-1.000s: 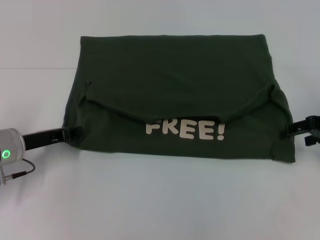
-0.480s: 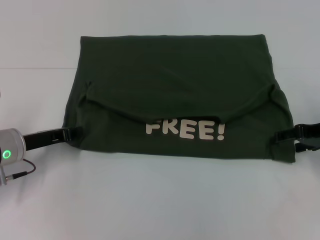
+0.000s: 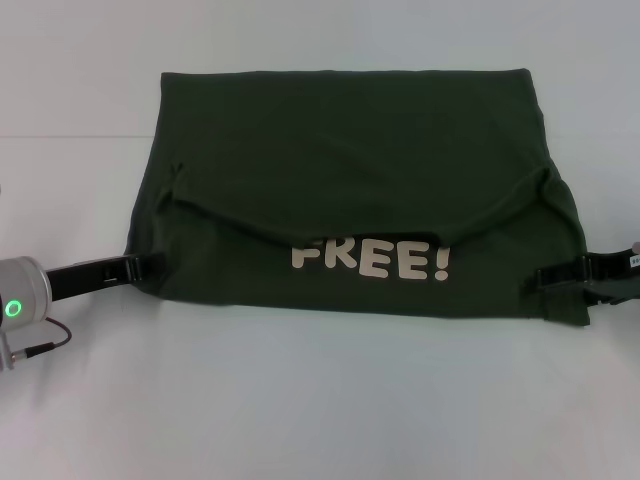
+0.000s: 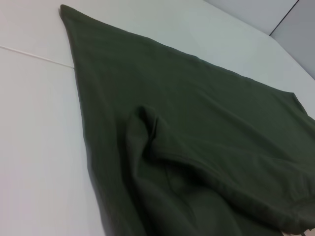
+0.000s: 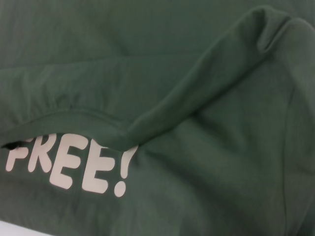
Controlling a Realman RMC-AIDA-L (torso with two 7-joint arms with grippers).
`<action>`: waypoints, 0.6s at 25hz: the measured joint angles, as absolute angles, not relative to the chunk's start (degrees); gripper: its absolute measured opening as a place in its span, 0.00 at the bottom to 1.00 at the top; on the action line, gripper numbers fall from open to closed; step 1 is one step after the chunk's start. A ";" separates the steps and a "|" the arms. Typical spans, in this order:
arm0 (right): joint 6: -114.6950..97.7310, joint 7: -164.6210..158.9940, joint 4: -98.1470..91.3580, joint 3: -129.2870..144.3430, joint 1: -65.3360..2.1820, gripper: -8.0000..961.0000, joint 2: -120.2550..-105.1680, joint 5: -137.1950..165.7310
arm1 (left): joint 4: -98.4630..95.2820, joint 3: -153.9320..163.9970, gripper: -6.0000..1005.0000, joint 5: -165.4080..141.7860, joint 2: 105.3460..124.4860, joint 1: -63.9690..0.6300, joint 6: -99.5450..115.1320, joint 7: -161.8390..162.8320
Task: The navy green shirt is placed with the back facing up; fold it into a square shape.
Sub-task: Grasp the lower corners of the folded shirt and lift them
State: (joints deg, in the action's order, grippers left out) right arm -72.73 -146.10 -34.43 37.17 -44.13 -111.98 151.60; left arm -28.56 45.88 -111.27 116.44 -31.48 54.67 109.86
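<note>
Navy green shirt (image 3: pixel 350 150) is lying half-folded on the table (image 3: pixel 320 400). Left claw (image 3: pixel 150 266) and right claw (image 3: pixel 545 277) are touching its near corners; grip unclear. Advice: pinch both layers, lift evenly.

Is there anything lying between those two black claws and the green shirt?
Nothing visible. The left gripper sits at the navy green shirt's near left edge, and the right gripper at its near right edge; only bare table surrounds them.
</note>
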 joint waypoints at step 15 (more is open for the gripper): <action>-72.65 -145.87 -34.85 36.20 -42.81 0.84 -111.78 149.28 | -28.57 45.68 0.00 -111.27 116.39 -31.37 54.67 109.93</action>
